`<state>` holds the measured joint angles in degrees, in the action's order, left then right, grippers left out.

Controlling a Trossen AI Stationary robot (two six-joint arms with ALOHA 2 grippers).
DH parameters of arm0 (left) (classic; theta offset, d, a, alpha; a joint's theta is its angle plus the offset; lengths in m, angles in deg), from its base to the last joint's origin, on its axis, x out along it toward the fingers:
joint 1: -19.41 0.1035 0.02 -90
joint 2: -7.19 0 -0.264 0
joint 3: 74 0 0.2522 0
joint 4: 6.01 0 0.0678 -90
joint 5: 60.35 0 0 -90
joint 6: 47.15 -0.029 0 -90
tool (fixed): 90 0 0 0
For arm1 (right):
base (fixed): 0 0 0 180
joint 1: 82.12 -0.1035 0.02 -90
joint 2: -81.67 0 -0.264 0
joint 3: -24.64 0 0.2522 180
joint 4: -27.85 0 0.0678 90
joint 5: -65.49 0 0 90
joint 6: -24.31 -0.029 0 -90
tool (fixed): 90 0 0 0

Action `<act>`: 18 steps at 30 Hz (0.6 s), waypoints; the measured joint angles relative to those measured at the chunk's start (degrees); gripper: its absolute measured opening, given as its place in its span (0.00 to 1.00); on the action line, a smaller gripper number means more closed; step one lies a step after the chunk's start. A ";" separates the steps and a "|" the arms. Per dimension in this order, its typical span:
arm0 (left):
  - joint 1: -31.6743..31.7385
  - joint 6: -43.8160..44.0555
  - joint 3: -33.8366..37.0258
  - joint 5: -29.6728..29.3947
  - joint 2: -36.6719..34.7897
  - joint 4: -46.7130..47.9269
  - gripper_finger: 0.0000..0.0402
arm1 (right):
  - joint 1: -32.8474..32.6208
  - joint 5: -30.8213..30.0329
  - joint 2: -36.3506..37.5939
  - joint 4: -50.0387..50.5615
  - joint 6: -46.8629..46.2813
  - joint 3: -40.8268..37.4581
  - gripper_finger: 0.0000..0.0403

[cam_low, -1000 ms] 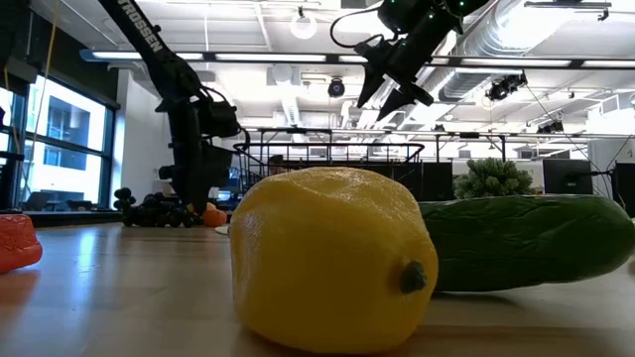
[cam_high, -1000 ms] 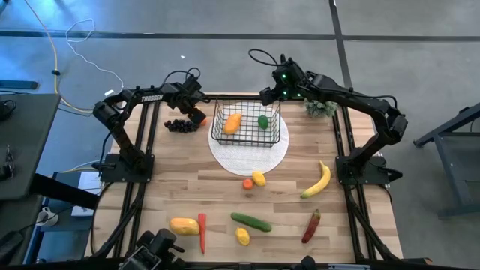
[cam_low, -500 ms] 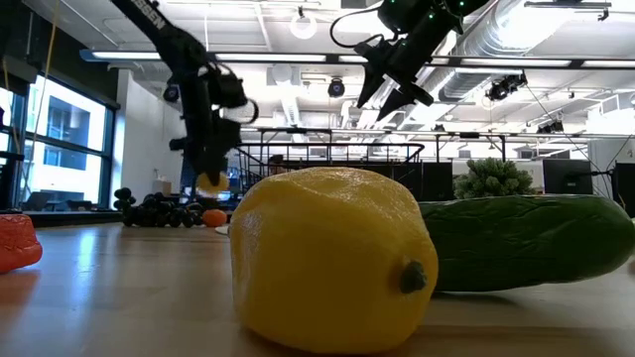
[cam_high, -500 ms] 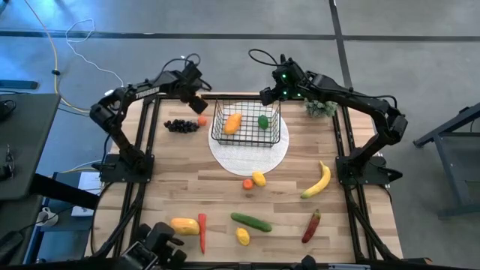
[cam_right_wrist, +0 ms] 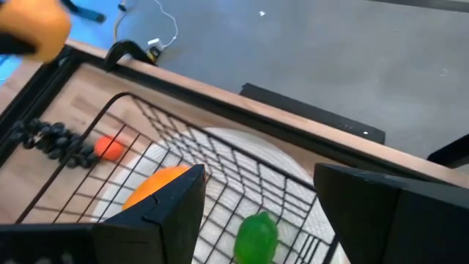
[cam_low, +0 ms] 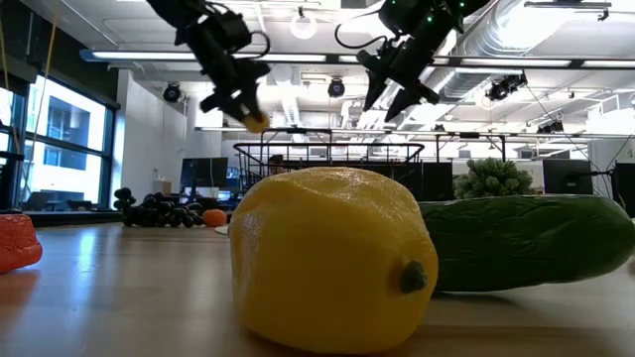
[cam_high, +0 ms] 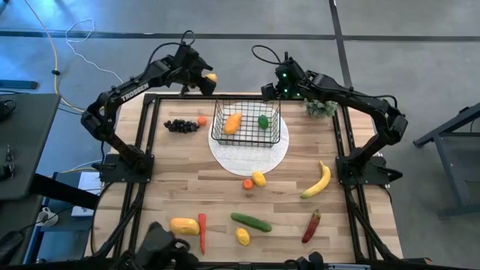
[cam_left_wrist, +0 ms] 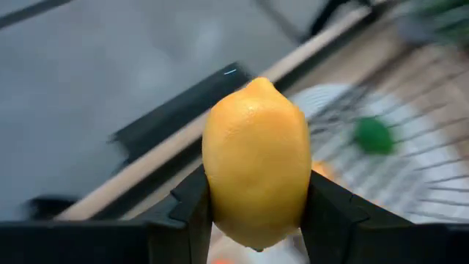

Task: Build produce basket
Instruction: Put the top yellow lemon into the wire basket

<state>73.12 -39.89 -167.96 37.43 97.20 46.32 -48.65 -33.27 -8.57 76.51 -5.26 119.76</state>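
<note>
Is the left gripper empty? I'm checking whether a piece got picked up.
No, the left gripper is shut on a yellow lemon, its dark fingers pressed on both sides.

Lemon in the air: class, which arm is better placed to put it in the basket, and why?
Left. Its tool already grips the lemon near the basket; the right tool hangs open and empty.

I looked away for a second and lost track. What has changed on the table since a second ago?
The left gripper rose from beside the grapes, shut on a lemon, and now holds it high near the basket. The small orange fruit by the grapes is uncovered. The right gripper stays open above the basket; the other produce has not moved.
</note>
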 joint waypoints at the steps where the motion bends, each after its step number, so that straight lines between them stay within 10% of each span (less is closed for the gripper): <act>1: -0.97 0.90 0.01 1.34 -0.01 -0.83 0.36 | 0.29 -0.03 0.00 0.00 -0.02 0.02 0.59; 18: -18.37 7.60 0.09 -4.38 2.10 -15.13 0.39 | 3.63 0.34 0.00 0.00 2.83 0.02 0.59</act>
<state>54.75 -32.29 -167.87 33.05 99.30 31.20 -45.03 -32.93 -8.57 76.51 -2.43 119.78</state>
